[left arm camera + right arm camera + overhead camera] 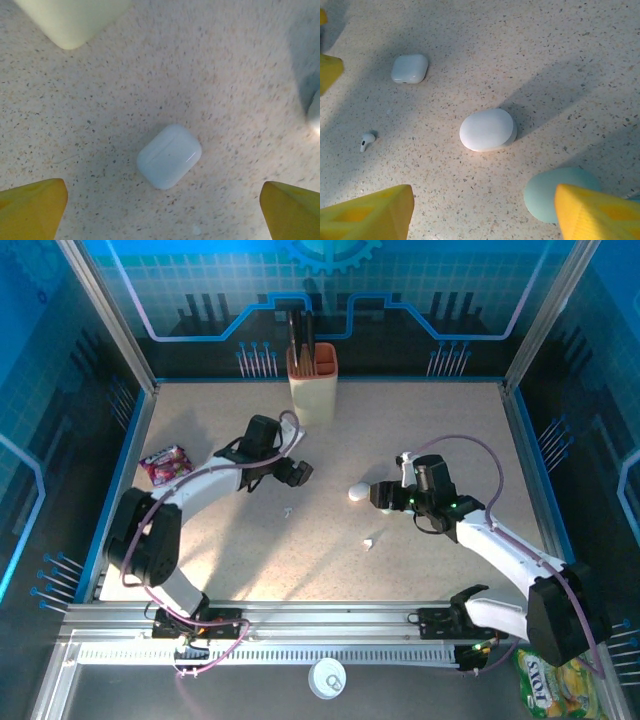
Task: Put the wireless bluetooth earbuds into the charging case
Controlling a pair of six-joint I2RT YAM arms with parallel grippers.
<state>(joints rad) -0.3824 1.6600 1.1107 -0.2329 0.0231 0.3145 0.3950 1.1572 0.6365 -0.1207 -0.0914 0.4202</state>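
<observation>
We see L gripper (162,207) w/ yellow fingers wide apart, nothing between them; it hovers over sq case (169,156), white, lid looks shut, lying flat on speckled table (225,75); corner of cream holder (70,20) at top left of that view.

R gripper (482,214) also apart, nothing clamped; ahead of it lies oval case (487,130), white, shut, untouched; teal case (547,192) sits just beside R gripper's right finger, partly hidden behind it; whether they touch, can't tell.

One earbud (367,141) lies loose on table, near sq case but apart from it, well left of oval case; stem type, whitish; not in any case. Top view shows 2nd earbud (370,542) on bare table nearer the bases, below oval case, apart from both grippers.

Top view: both arms reach toward table centre, grippers facing each other w/ oval case just beside R gripper; holder stands upright at far edge w/ dark handles in it; pink snack pack (165,465) at left edge.
</observation>
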